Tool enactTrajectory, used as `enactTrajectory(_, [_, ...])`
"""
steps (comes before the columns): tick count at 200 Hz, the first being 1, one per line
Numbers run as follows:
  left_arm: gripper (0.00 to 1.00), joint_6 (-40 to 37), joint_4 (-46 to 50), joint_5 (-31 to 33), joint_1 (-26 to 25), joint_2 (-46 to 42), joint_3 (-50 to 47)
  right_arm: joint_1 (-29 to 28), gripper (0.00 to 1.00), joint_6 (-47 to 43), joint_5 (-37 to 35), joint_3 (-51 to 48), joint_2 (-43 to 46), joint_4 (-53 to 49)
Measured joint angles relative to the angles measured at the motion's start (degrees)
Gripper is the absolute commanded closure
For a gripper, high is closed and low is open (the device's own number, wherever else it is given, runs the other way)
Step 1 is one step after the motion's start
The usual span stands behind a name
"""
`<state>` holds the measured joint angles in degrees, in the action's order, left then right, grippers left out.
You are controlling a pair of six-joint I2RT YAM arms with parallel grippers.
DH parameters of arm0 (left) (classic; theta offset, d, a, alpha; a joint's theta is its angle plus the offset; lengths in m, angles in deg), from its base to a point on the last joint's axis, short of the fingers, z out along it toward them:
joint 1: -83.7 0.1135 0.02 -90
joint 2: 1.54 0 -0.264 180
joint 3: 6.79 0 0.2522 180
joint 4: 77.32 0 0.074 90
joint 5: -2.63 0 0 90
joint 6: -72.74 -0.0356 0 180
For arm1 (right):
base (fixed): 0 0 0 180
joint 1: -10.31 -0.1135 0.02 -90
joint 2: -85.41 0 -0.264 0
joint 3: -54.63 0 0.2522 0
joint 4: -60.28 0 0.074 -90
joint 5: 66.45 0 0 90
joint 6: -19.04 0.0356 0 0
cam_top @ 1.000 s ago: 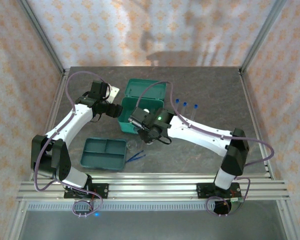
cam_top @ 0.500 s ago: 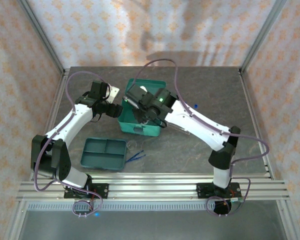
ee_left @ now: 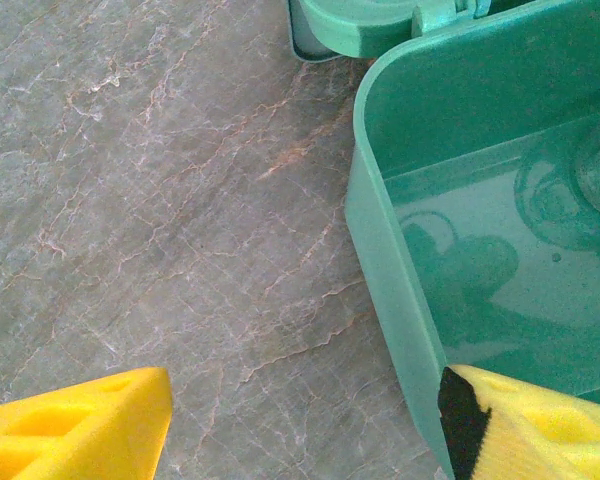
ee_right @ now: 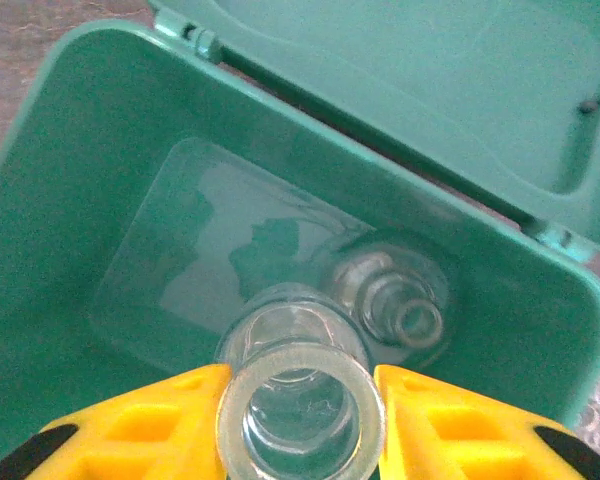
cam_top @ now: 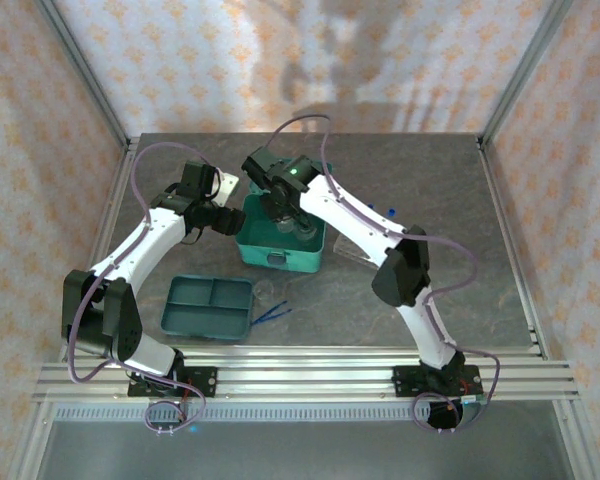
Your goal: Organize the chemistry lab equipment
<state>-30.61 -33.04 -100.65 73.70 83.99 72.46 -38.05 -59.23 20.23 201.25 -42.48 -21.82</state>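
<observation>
grey stone surface (cam_top: 460, 200) carries an open teal case (cam_top: 280, 252) at its middle. the flat divided tray (cam_top: 208, 307) lies near left, bare. the left hand (ee_left: 305, 400) is spread astride the case's left wall. the right hand (ee_right: 300, 385) pinches a glass vessel (ee_right: 300, 415) above the case floor, where a second vessel (ee_right: 395, 300) sits. one piece looks stowed; the tray, the blue tweezers (cam_top: 273, 312) beside it and the test tubes (cam_top: 390, 212) right of the case are left.

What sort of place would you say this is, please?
Probably a robot test bench staged as a lab, not a real one: patterned cloth walls on a metal frame, two arms bolted to a rail at the table edge, small glass flasks in and over a green case.
</observation>
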Motion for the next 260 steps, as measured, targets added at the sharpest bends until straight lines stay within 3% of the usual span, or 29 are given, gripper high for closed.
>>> enactTrajectory(97, [0.25, 0.0, 0.0, 0.0, 0.0, 0.0, 0.0, 3.2, 0.61, -0.9, 3.4, 1.4, -8.5, 4.2])
enactTrajectory(260, [0.25, 0.0, 0.0, 0.0, 0.0, 0.0, 0.0, 3.3, 0.6, -1.5, 2.9, -0.6, -10.3, 6.0])
